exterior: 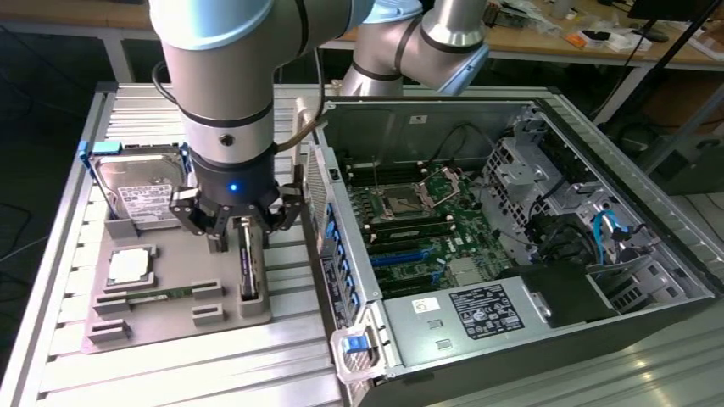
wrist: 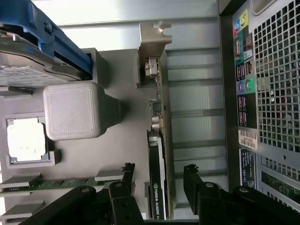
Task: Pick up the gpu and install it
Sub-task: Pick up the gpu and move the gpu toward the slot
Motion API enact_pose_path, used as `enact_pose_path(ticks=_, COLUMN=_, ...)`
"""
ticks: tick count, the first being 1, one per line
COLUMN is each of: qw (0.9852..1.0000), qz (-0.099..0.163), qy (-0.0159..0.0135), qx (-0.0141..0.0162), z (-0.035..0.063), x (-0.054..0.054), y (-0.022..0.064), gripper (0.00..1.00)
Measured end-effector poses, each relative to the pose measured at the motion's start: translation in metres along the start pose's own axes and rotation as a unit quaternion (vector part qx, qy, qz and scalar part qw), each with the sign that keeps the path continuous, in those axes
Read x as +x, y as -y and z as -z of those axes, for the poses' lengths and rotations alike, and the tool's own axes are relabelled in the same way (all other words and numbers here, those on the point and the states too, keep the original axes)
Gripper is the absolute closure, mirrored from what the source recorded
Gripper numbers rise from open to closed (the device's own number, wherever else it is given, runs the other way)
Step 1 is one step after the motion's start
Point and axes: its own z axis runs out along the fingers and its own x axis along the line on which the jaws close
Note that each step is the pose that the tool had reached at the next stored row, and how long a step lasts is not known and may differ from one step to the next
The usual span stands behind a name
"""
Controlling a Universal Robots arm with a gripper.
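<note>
gpu [exterior: 251, 273] on edge in grey tray [exterior: 158, 326], 9 o'clock of open case [exterior: 396, 119], exterior view | gripper [exterior: 243, 233] over it | fingers [wrist: 125, 180] spread, straddling gpu, gaps both sides

The surface [exterior: 169, 365] and computer case [exterior: 430, 127] are overlooked from high; the gpu [wrist: 157, 178], shared, is seen closely downward from the wrist.

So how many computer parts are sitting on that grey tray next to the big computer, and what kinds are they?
On the grey tray:
hard drive: 1
processor chip: 1
memory stick: 1
gpu: 1
Total: 4
</note>
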Motion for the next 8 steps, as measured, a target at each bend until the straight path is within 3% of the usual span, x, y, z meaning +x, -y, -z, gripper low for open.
enact_pose_path(ticks=3, qw=1.0000, qz=-0.001, qy=-0.0017, qx=0.0019, z=-0.0045, x=0.000, y=-0.0050, gripper=0.46)
enact_pose_path(ticks=8, qw=1.0000, qz=-0.002, qy=-0.0043, qx=0.0025, z=-0.0143, x=0.001, y=-0.0051, gripper=0.46)
